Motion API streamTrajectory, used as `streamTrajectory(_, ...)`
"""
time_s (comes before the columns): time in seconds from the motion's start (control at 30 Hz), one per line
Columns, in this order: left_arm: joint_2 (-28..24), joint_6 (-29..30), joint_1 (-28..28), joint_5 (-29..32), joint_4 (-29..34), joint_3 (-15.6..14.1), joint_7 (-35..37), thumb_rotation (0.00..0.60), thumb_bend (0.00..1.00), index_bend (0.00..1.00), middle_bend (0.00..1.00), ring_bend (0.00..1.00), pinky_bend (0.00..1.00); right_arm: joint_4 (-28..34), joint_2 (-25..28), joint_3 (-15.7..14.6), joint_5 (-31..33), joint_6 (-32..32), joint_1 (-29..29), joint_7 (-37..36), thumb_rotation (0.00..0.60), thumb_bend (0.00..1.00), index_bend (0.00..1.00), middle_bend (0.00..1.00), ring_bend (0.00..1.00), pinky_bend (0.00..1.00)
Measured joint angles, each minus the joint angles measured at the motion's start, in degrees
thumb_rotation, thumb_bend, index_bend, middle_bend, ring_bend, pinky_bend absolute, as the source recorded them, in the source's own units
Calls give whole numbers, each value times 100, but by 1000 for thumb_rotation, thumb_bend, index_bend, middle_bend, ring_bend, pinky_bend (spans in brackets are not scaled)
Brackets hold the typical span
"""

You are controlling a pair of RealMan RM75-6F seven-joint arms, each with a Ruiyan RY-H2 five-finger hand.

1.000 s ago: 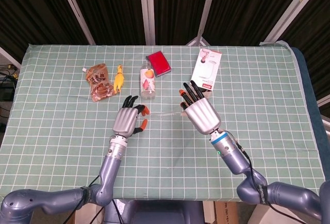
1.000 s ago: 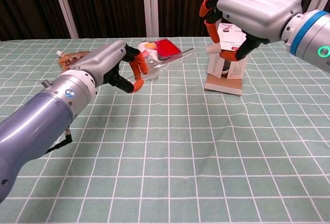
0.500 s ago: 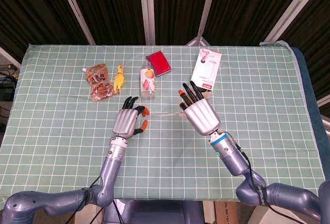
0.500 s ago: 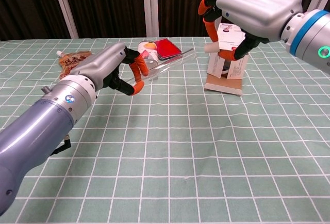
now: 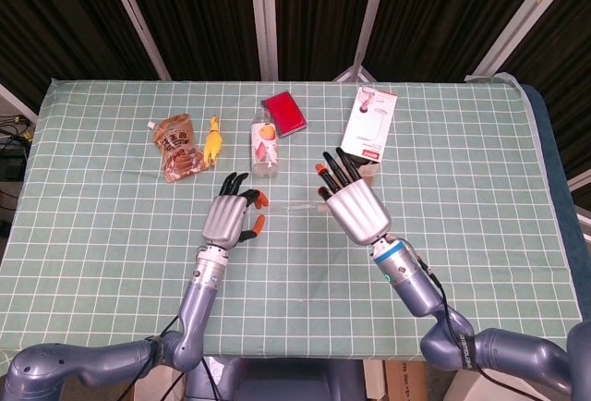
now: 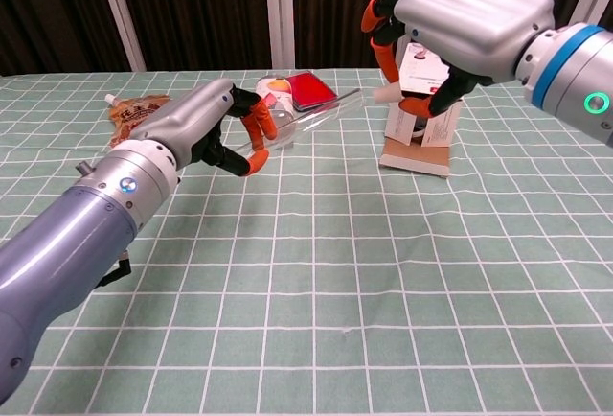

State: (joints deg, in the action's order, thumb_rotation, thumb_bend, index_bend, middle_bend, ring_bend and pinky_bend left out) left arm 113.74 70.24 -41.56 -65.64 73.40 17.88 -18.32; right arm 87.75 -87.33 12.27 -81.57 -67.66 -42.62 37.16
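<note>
In the head view, the left hand (image 5: 230, 215) holds the near-left end of a clear tube (image 5: 297, 206) between its orange-tipped fingers, above the green checked counter (image 5: 480, 188). The right hand (image 5: 352, 201) hovers at the tube's right end, fingers raised and loosely spread; whether it touches the tube is hard to tell here. Far of the hands lie a small bottle (image 5: 264, 145), a red case (image 5: 285, 112), a white carded package (image 5: 370, 123), a yellow rubber chicken (image 5: 214, 141) and a brown snack pouch (image 5: 177, 147). In the chest view, the left hand (image 6: 206, 128) pinches the clear tube (image 6: 316, 114), which slants up to the right, and the right hand (image 6: 450, 33) curls its fingers about a white stopper just off the tube's open end in front of the carded package (image 6: 426, 109).
</note>
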Motion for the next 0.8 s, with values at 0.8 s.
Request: streamTrajectory(0.8,34,-45,26,-63,-12,12,-18,600,707,503,501,95,0,18,-88,-8,51,-39,-20,86,600,360,583,219,22,0)
